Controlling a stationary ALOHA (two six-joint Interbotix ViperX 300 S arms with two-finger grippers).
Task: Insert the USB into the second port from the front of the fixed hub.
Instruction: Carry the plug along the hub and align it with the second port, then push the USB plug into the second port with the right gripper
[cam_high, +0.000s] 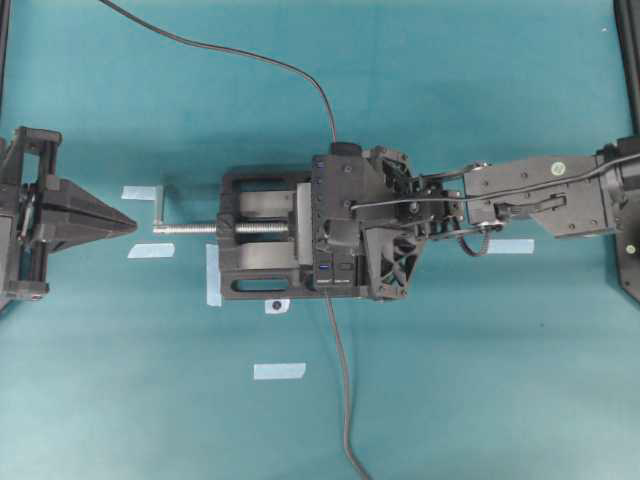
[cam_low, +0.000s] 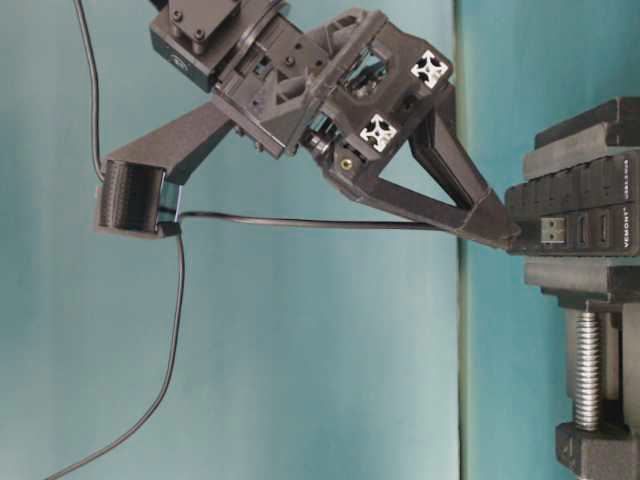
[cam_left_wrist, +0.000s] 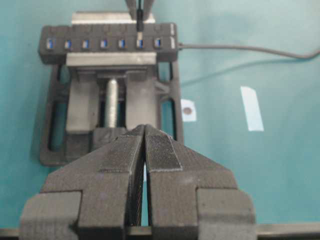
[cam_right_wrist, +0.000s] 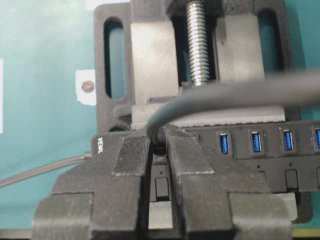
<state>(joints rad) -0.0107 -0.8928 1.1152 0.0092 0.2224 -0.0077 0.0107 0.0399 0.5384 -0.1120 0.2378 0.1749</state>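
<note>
A black robot claw, the right gripper (cam_right_wrist: 159, 150), is nearly closed, pinching the USB (cam_right_wrist: 160, 142) plug, with its thin black cable arching away over the fingers. The plug sits directly at the top of the fixed hub (cam_right_wrist: 260, 150), a long black bar with blue-tongued ports, clamped in a black vise (cam_high: 260, 245) with a silver screw (cam_high: 195, 228). From the left wrist view the plug stands upright at a port near the lead end of the row; whether it is already seated cannot be told. To do this step well, I judge the plug should stay square to the port and be pressed straight in, without side force, checking that it is the 2nd port. The left gripper (cam_left_wrist: 145, 150) rests closed and empty, well apart, facing the vise. Everything sits on a teal cloth-covered table (cam_high: 480, 400) marked with several pale tape strips (cam_high: 279, 371).
</note>
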